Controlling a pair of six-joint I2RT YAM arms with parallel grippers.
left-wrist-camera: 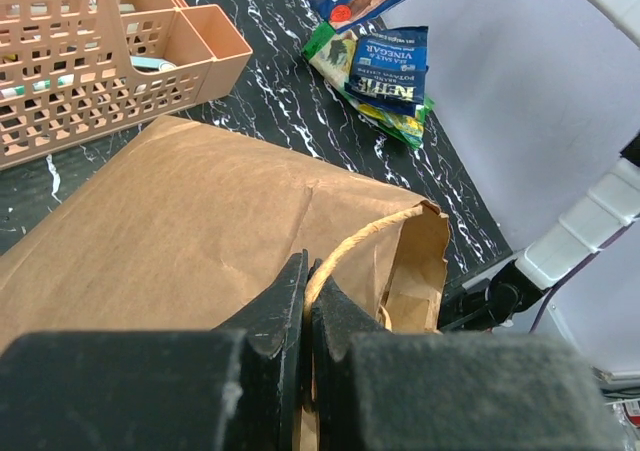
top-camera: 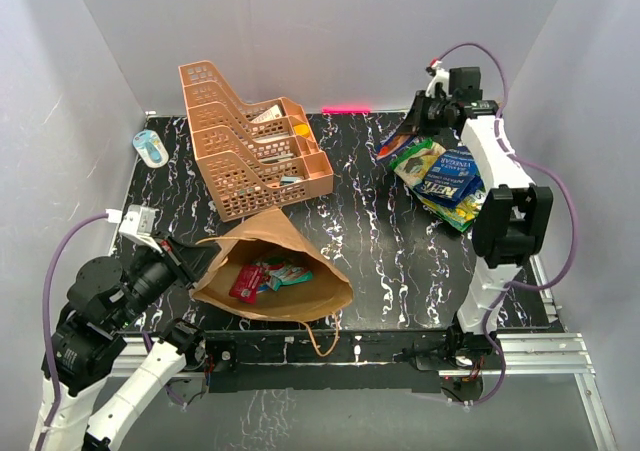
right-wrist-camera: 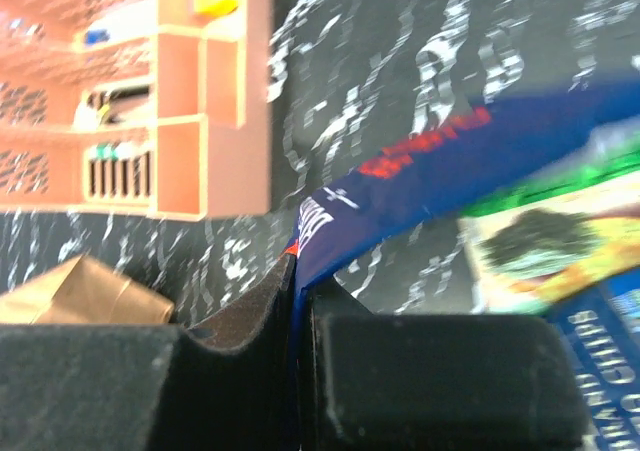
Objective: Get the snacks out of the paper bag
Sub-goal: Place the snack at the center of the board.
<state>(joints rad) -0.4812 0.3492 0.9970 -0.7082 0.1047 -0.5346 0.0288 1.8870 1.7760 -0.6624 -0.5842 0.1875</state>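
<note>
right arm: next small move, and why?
Probably open the right hand and drop the blue packet by the snack pile: it's clamped on it right there, and wrappers are in the paper bag, which the left hand holds by its twine handle.

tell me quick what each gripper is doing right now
Left gripper: closed on the twine handle of the paper bag.
Right gripper: closed on a dark blue snack packet.

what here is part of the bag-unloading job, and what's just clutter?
Job:
- paper bag, on its side
- snacks inside it
- snack pile, far right
- left hand, shut on twine handle
- right hand, shut on blue packet

Lying about:
- orange tray rack with its oddments
- blue-and-white item, far left corner
</note>
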